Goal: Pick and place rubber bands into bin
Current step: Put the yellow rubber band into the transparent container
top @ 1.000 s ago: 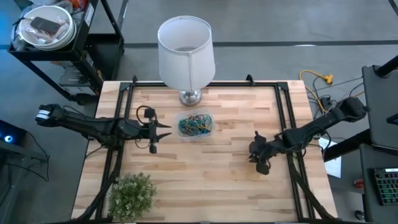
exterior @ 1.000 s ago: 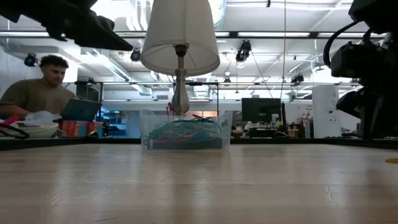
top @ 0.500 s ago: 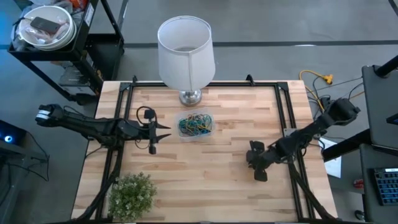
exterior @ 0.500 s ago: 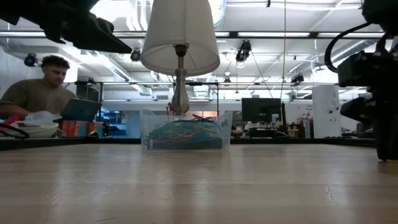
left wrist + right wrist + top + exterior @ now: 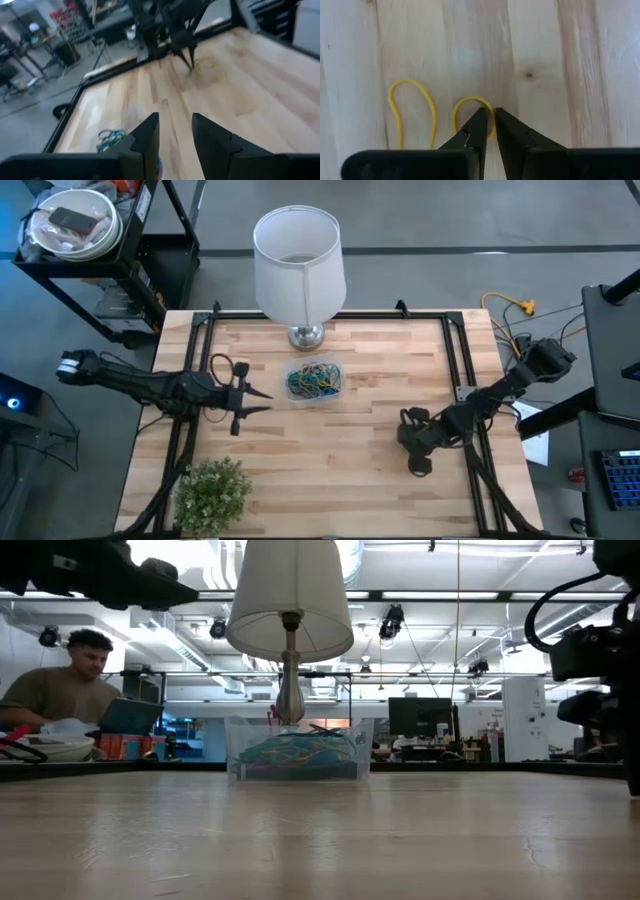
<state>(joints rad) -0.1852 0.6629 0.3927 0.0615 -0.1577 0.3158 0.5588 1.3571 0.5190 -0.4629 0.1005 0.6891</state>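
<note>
Rubber band [image 5: 470, 112], the yellow one, sits right at your right gripper [image 5: 489, 122] tips, fingers nearly pinched around its rim, so lift slowly.

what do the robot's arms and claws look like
Both arms are dark, slim and jointed. The left arm has a pale patch at its outer end, and a thin black cable loops by the left claw. The right arm has a blocky joint and ends in the right claw. Each claw has two black, tapering, wedge-shaped fingers.
</note>
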